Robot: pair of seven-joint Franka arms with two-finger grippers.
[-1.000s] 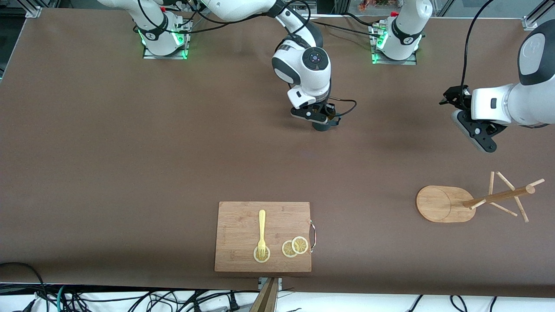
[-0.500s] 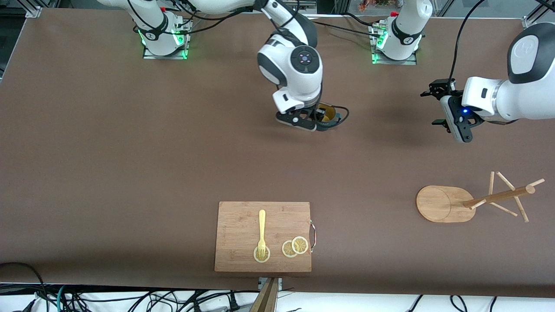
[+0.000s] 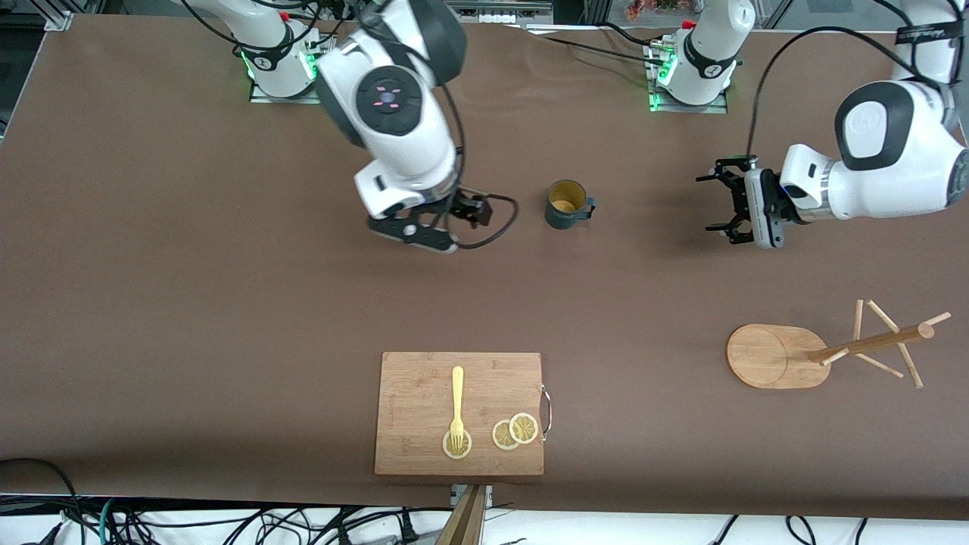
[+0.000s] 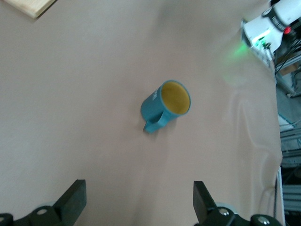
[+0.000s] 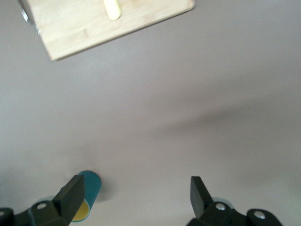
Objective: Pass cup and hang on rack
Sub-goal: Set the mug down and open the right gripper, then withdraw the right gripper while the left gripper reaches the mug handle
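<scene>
The dark teal cup [image 3: 568, 204] stands upright on the brown table with its handle toward the left arm's end, and nothing is touching it. My right gripper [image 3: 471, 210] hangs open beside it, toward the right arm's end; in the right wrist view the cup [image 5: 90, 188] shows just past one fingertip of that gripper [image 5: 135, 186]. My left gripper [image 3: 718, 203] is open on the cup's other flank, well apart from it. From the left wrist the cup [image 4: 165, 106] lies ahead of the open gripper [image 4: 138, 188]. The wooden rack [image 3: 870, 344] stands nearer the front camera, at the left arm's end.
A wooden cutting board [image 3: 459, 412] lies near the table's front edge with a yellow fork [image 3: 456, 401] and lemon slices [image 3: 515, 431] on it. Its corner shows in the right wrist view [image 5: 103, 23]. Cables trail from both wrists.
My right gripper has opened, let go of the cup and drawn away toward the right arm's end. My left gripper has swung round to face the cup and come closer.
</scene>
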